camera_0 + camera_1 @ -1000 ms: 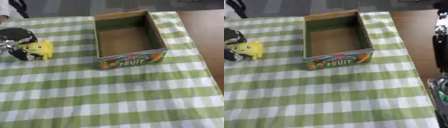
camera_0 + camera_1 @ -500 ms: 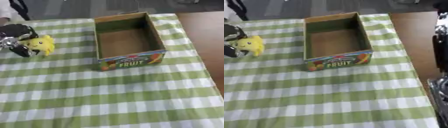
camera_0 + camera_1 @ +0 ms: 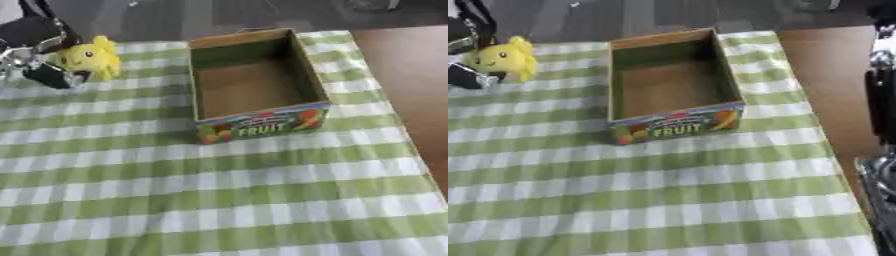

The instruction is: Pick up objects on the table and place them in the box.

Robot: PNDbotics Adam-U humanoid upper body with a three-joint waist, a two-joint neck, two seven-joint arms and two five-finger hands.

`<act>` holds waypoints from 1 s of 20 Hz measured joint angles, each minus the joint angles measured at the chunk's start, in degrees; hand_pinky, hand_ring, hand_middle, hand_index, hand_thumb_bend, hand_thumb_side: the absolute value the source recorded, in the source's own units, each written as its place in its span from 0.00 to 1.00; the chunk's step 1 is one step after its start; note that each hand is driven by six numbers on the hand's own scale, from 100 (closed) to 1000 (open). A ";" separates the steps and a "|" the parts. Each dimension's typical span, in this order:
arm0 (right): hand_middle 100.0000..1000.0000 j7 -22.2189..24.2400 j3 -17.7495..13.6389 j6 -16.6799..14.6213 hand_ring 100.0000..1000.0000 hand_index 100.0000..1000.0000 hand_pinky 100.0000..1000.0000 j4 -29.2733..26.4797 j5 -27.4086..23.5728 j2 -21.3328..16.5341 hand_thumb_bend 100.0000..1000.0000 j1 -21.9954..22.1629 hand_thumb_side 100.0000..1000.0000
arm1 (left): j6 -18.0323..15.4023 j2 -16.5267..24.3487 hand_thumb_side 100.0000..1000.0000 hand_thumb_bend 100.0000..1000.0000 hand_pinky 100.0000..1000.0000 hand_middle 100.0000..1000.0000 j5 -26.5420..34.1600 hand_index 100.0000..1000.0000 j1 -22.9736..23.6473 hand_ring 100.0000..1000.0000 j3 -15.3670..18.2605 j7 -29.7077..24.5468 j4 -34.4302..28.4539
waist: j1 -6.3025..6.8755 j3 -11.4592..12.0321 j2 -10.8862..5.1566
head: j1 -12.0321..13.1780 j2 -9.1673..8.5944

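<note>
upper left: left hand (image 3: 35, 52) with fingers curled round yellow toy (image 3: 90, 58), toy on the hand's right side, facing the box | centre: box (image 3: 308, 82) open and empty, long axis running up-frame, right of the toy | right edge: right arm (image 3: 881, 115) idle, hand partly in view | left hand nearer

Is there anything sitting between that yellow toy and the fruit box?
No. In the left eye view, only bare green-checked cloth lies between the yellow toy, held by the left hand, and the box.
</note>
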 measured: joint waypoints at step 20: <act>0.58 0.80 0.22 -0.54 0.83 0.86 0.77 0.00 -0.51 0.40 0.00 -1.33 0.81 | 3.60 -14.48 0.22 0.00 0.68 0.38 1.05 0.44 -8.59 0.55 -2.82 3.84 -3.02 | 0.86 -2.76 0.02 | 1.71 0.33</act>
